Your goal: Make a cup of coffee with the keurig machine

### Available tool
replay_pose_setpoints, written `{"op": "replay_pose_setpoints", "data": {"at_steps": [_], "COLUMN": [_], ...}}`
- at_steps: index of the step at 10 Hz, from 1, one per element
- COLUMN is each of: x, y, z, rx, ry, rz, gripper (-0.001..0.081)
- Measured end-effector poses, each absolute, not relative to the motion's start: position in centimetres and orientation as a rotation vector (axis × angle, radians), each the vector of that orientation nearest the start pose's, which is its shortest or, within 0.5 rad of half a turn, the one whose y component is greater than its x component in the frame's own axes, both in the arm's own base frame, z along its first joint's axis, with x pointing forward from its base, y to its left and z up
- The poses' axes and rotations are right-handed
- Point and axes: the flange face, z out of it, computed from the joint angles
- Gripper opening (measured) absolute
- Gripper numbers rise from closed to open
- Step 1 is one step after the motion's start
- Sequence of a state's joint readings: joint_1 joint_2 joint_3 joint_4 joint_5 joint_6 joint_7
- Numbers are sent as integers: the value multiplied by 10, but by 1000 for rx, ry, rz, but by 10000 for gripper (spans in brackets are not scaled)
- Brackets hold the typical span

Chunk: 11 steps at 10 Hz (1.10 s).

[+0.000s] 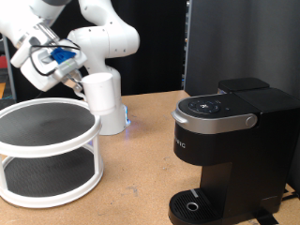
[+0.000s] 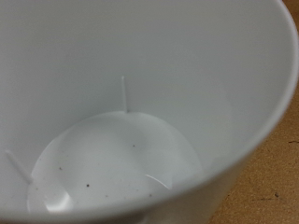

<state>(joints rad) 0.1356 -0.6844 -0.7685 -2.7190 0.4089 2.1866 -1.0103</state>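
The cup (image 1: 101, 91), a plain white mug, hangs in the air at the exterior view's upper left, in front of the arm's white base. My gripper (image 1: 75, 82) is at its rim on the left side and appears shut on it. In the wrist view the cup's white inside (image 2: 121, 149) fills the frame; it holds no liquid, only a few dark specks on the bottom. My fingers do not show there. The keurig machine (image 1: 225, 141) stands at the exterior view's right, black, with its top down and its silver handle (image 1: 225, 121) lowered. Its drip tray (image 1: 192, 204) is bare.
A white two-tier round shelf (image 1: 47, 150) with dark mesh surfaces stands at the exterior view's left, just below and beside the cup. A dark panel (image 1: 239, 42) rises behind the machine. Brown tabletop (image 1: 141, 178) lies between shelf and machine.
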Motion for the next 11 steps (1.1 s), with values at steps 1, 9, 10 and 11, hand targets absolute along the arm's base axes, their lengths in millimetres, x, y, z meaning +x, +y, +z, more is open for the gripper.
{"op": "replay_pose_setpoints", "data": {"at_steps": [1,9,10,11], "x": [319,336,339,343], "y": [-171,-139,-133,-129], "z": [386,381,379,376], "rx": [-2455,-2486,-2503,-2520], "ry": [-305,-230,-223,-214], "rz": [-655,-701,-692,-688], "gripper": [72,72,72,72]}}
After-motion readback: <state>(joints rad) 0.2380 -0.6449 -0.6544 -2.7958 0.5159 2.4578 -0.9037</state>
